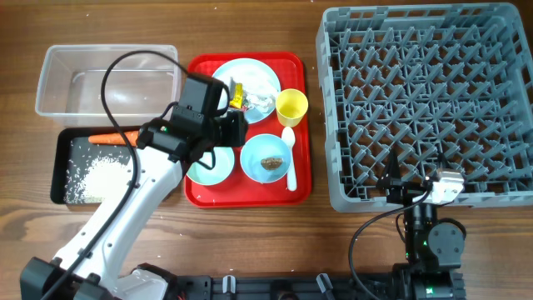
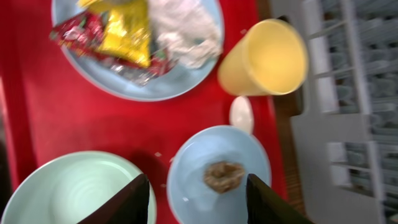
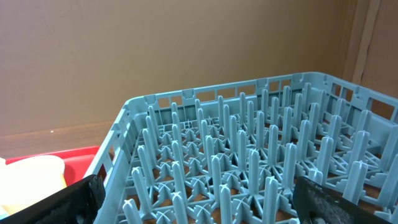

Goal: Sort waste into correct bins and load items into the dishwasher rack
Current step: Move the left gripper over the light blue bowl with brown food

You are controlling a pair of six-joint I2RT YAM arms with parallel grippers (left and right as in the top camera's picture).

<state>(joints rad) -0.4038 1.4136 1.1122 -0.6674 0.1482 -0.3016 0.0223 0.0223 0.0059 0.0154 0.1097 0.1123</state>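
Observation:
On the red tray (image 1: 200,196) lie a light blue plate (image 1: 258,73) with yellow and red wrappers (image 2: 118,34) and crumpled tissue (image 2: 183,31), a yellow cup (image 1: 291,106), a white spoon (image 1: 289,154) and two light blue bowls. One bowl (image 2: 193,180) holds a brown lump (image 2: 222,176); the other (image 2: 68,193) is bare. My left gripper (image 2: 198,202) hovers open over the lump's bowl, nothing between its fingers. The black tray (image 1: 60,171) holds rice (image 1: 104,177) and a carrot (image 1: 112,138). My right gripper (image 3: 202,205) stands open at the grey rack's (image 1: 425,100) front edge.
A clear tub (image 1: 108,79) sits behind the black tray, at the far left. The left arm (image 1: 125,208) crosses the black tray's right end. The rack's upright pegs (image 3: 249,168) fill the right wrist view; the red tray's corner (image 3: 50,155) shows at its left.

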